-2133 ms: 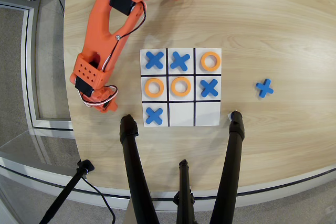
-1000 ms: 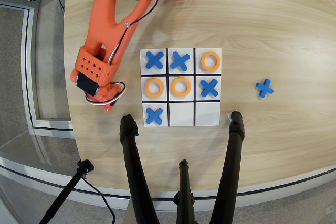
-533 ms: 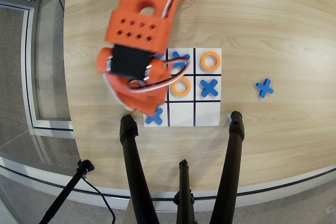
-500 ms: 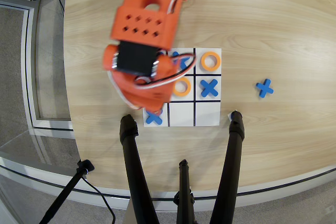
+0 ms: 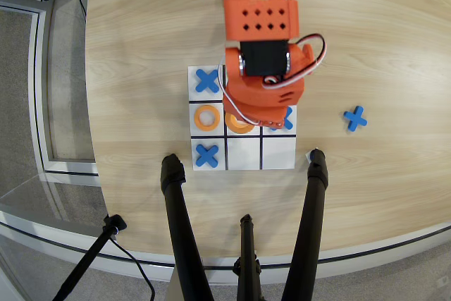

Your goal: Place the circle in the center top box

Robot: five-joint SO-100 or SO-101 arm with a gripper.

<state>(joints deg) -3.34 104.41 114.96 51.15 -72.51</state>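
My orange gripper hangs over the white 3x3 board, covering its upper middle, upper right and centre cells. Its fingertips are hidden under its own body, so open or shut does not show. Part of an orange circle peeks out at the gripper's lower edge over the centre cell; I cannot tell whether it lies there or is held. Another orange ring lies in the left middle cell. The center top box, the middle cell of the row lowest in this view, is bare white and just below the gripper.
Blue crosses lie in the upper left cell and lower left cell; one shows partly beside the gripper. A loose blue cross lies on the wooden table right of the board. Black tripod legs stand at the near edge.
The arm has swung from the table left of the board, rightwards across it, and now covers the board's middle and upper right cells. The left middle ring is uncovered again.
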